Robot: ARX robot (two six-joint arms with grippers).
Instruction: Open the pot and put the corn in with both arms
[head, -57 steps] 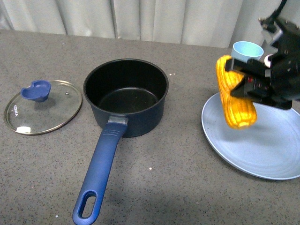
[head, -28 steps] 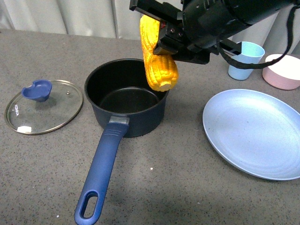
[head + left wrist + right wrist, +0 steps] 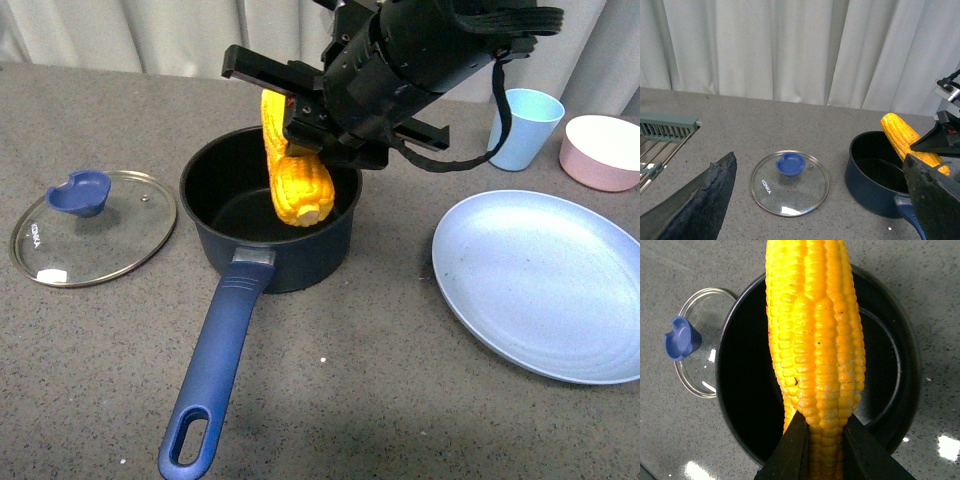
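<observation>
The navy pot stands open in the middle of the table, its long blue handle toward me. My right gripper is shut on the yellow corn and holds it at a slant, its lower tip just inside the pot's mouth. In the right wrist view the corn hangs over the pot's black inside, pinched between the fingers. My left gripper is open and empty, apart from the pot and the corn.
The glass lid with its blue knob lies on the table left of the pot; it also shows in the left wrist view. A light blue plate, a blue cup and a pink bowl stand at the right. A rack shows in the left wrist view.
My right arm has carried the corn left from above the plate to over the pot and lowered it until its tip dips into the pot's mouth.
</observation>
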